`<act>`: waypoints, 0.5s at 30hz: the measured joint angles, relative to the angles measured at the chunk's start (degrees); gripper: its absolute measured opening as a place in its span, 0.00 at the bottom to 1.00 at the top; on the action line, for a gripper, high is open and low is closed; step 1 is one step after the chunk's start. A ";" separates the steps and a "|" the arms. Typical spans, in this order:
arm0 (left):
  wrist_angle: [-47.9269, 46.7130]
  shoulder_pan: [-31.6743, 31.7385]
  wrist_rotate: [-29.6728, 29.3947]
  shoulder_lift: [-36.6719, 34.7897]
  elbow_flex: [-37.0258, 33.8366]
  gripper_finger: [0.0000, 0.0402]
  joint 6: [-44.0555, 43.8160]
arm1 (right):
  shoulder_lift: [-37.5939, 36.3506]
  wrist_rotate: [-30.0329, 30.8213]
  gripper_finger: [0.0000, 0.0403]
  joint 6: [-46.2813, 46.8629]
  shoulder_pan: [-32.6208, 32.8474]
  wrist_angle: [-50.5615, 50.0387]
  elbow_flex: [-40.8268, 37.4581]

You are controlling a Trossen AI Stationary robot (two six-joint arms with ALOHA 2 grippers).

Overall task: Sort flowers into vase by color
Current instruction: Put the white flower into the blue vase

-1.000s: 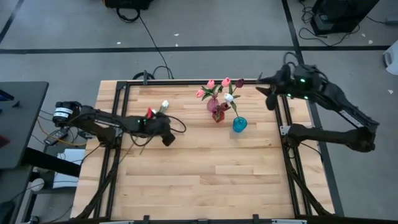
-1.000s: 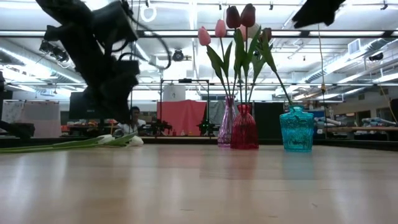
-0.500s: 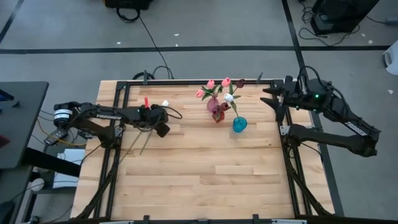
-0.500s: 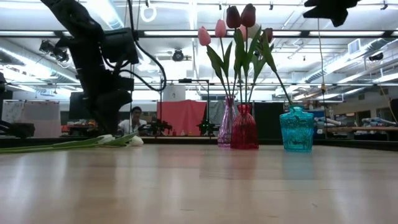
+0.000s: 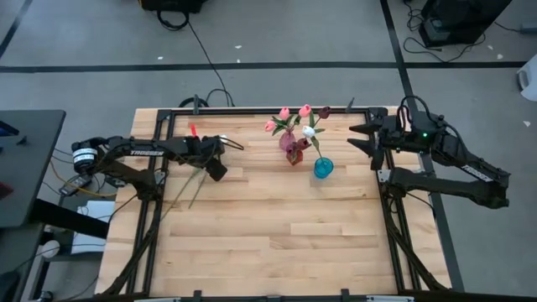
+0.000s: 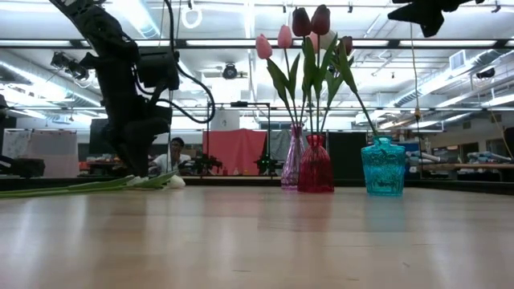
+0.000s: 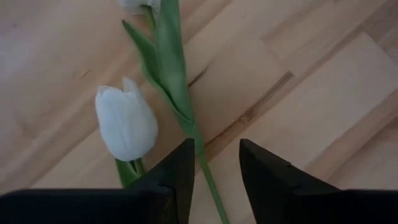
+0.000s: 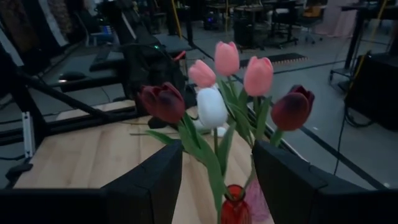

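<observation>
Left hand point(image 7: 214, 163) sits low over the far-left part of the worktop point(image 5: 277, 235), well to the left of the red vase point(image 5: 294, 153), which serves as the reference for all positions below. Its two fingers stand apart on either side of a green stem point(image 7: 208, 177). Contact with the stem cannot be confirmed. In the high view the hand body covers this spot.

Right hand point(image 5: 356, 134) hangs above the worktop's far-right edge, to the right of the red vase. Its fingers are spread wide and carry nothing. In the low view only a dark part of this arm shows at the upper edge; the rest is cut off.

Worktop: light wood planks inside a dark frame.

Vases: the pink vase point(image 6: 292, 157) stands just left of the red vase and partly behind it in the low view. The blue vase point(image 5: 323, 168) stands near the red vase on its right and nearer the camera side of the worktop.

Standing flowers point(image 8: 214, 87): pink, dark red and one white head rise above the vases. Stems overlap, so which stem sits in which vase cannot be fully resolved.

Loose flowers: a white tulip point(image 7: 126, 121) lies flat on the worktop just beside the left hand, far left of the red vase. A second pale head is cut off at the left wrist frame edge.

Background: a person point(image 6: 172, 152) is partly visible beyond the worktop, behind the left arm.
</observation>
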 joint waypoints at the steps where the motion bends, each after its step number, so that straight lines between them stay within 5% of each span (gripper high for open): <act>1: 0.00 0.00 0.15 0.25 0.00 0.32 0.00 | 0.02 0.00 0.52 0.00 0.33 0.19 0.00; 15: 2.93 -0.13 -2.32 8.00 0.17 0.24 3.04 | 0.04 0.31 0.52 0.85 4.09 2.59 0.00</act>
